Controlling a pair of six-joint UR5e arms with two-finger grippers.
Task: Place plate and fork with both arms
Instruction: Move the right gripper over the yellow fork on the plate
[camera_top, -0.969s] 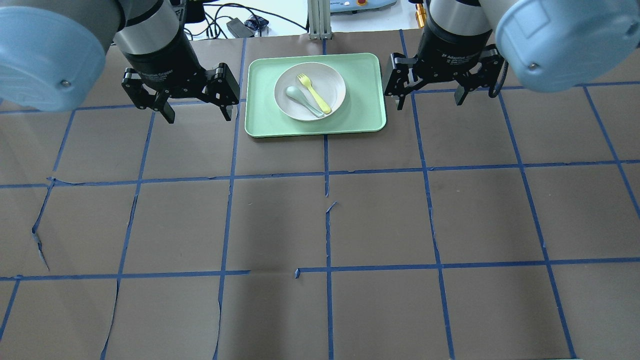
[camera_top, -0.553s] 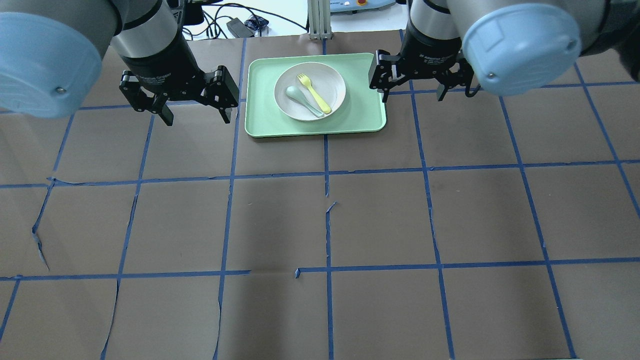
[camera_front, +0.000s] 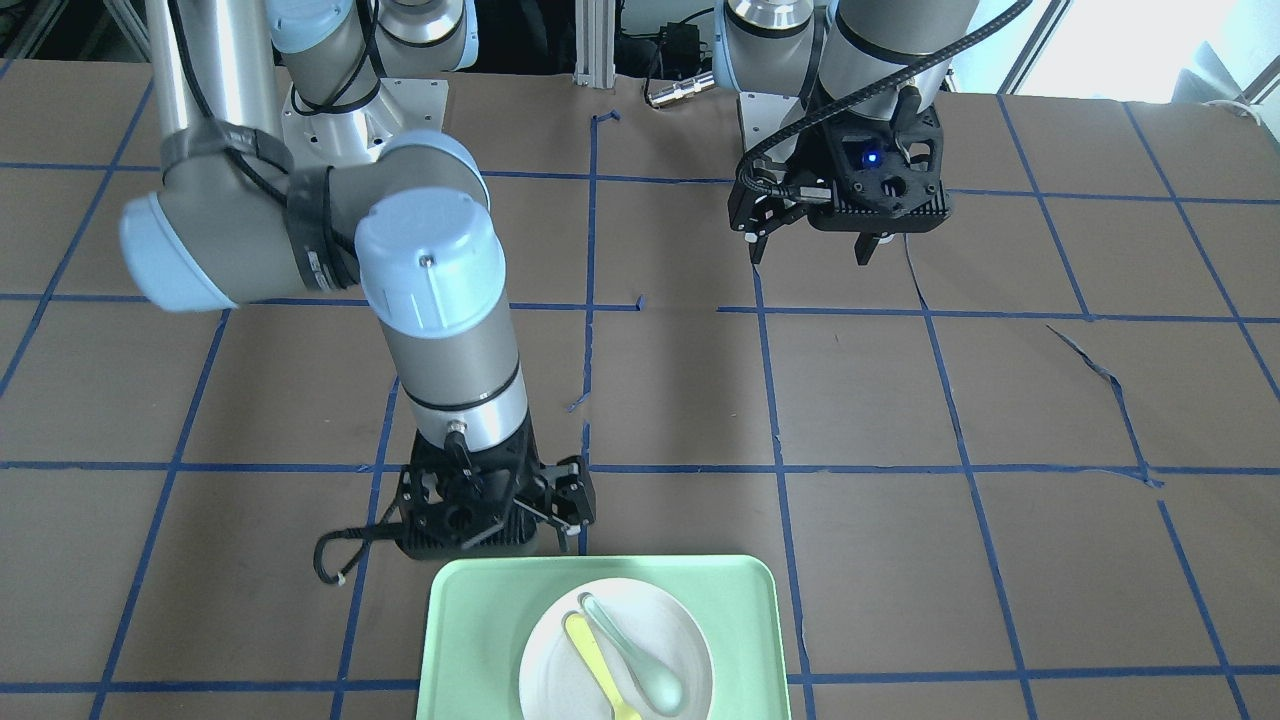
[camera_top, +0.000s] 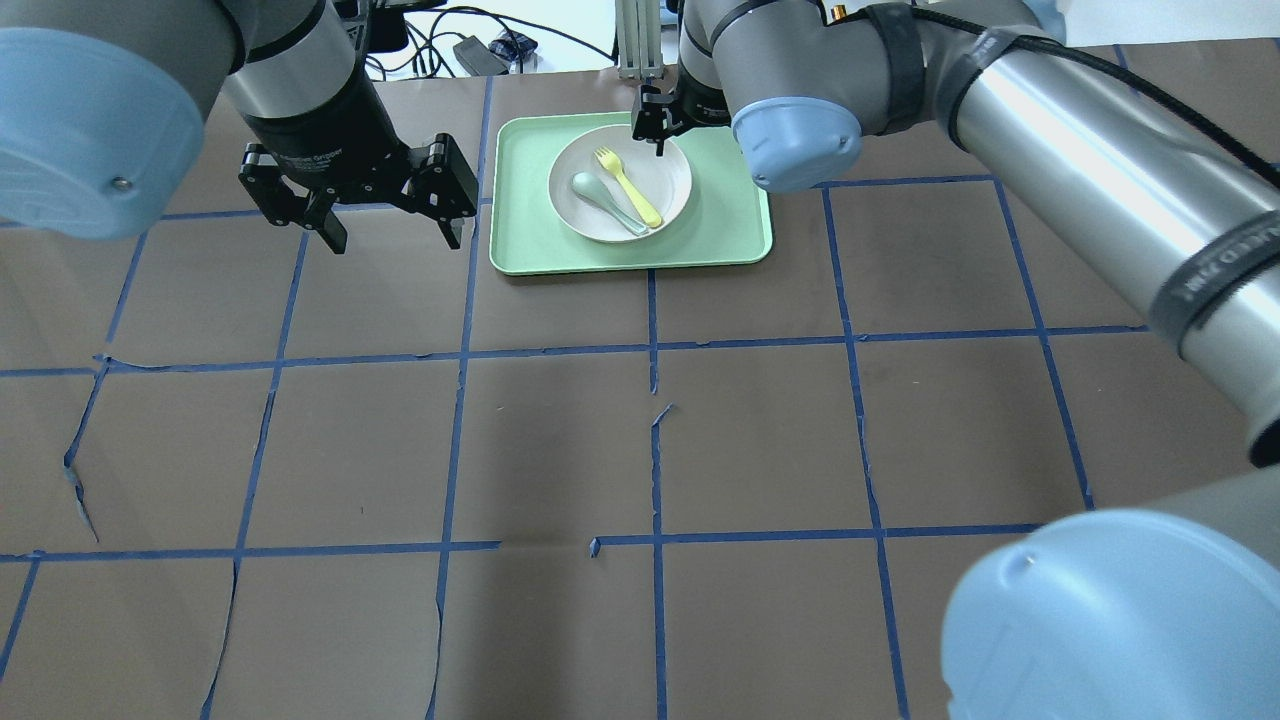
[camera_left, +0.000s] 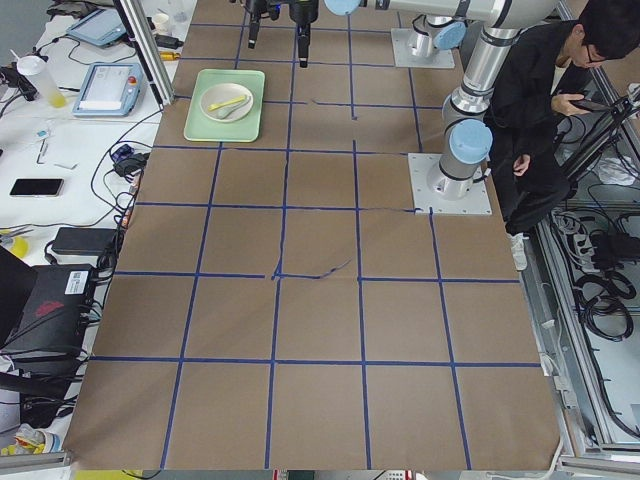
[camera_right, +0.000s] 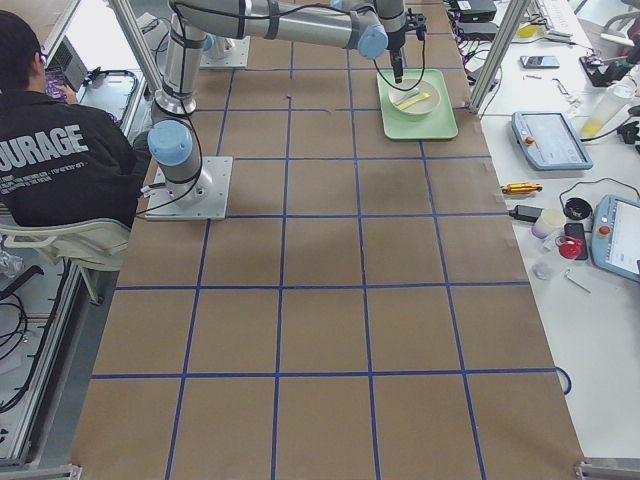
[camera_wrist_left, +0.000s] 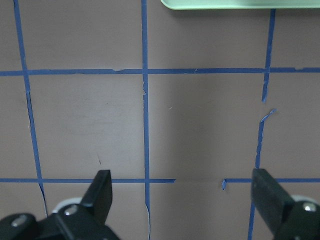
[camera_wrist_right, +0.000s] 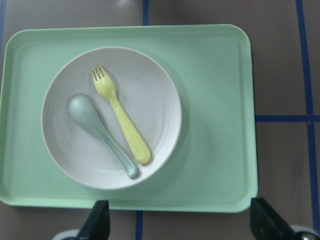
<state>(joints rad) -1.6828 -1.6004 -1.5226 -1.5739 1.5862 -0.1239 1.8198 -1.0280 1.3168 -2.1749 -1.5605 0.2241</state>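
The white plate sits in the mint-green tray at the table's far middle. The pale-yellow fork lies on the plate, tines away from me, beside a grey-green spoon. In the right wrist view the plate and fork lie left of centre. My right gripper is open and empty, hovering above the tray's near edge. In the overhead view only one of its fingers shows. My left gripper is open and empty above bare table, left of the tray.
The brown table has a blue tape grid with torn spots. An aluminium post and cables stand just behind the tray. My right arm's long link crosses the right half. A seated operator is beside the robot bases.
My right arm has swung left from beside the tray's right edge to above the tray and plate, gripper still open. My left gripper has barely moved.
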